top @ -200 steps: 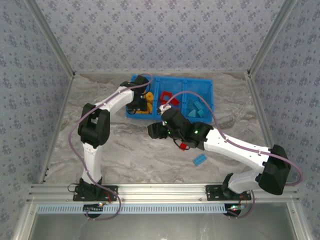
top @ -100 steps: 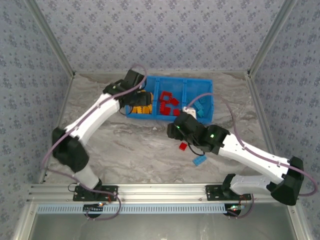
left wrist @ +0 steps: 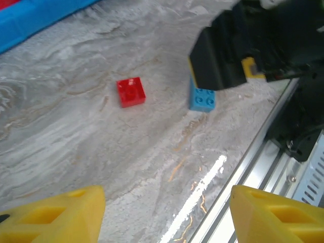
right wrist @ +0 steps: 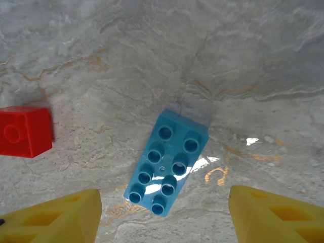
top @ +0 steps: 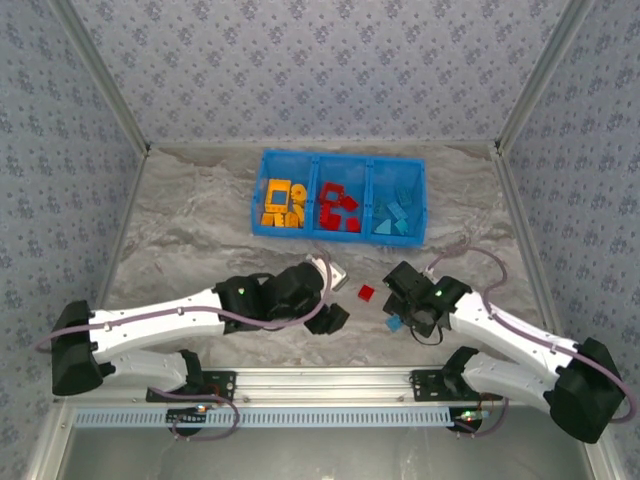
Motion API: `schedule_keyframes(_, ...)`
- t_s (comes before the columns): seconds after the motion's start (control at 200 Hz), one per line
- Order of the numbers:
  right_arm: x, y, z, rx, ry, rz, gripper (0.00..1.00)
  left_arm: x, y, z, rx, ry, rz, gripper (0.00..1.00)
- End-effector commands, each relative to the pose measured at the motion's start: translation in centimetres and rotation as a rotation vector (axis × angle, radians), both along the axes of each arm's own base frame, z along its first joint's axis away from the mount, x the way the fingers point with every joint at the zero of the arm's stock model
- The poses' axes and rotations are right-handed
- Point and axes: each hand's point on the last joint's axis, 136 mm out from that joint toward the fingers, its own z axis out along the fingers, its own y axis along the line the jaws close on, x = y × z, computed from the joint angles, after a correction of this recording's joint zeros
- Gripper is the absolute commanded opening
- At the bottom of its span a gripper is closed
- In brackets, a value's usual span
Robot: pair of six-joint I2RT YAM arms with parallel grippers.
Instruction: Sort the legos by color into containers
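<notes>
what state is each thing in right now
light blue brick: flat on the table, unsorted
red brick: flat on the table, unsorted
bin: upright, holding sorted bricks, one colour per compartment
left gripper: open, empty
right gripper: open, above the light blue brick, not gripping it
</notes>
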Motion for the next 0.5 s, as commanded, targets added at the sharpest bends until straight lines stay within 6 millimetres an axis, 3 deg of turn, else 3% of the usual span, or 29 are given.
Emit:
schedule_keyframes(0.0, 0.0, 0.7, -1.2, 0.073, 0.028, -0.069, 0.7, -0.1, -1.4, 2.0, -0.092, -0.028, 0.029, 0.66)
schedule_keyframes(0.325, 0.5, 0.5, -3.6, 0.095, 0.062, -0.137, 0.55, -0.3, -2.3, 2.4, -0.078, -0.057, 0.013, 0.66)
schedule_keyframes(0.495, 0.9, 0.8, -4.5, 0.09, 0.07, -0.14, 0.4, -0.2, -2.4, 2.5, -0.081, -0.058, 0.019, 0.65)
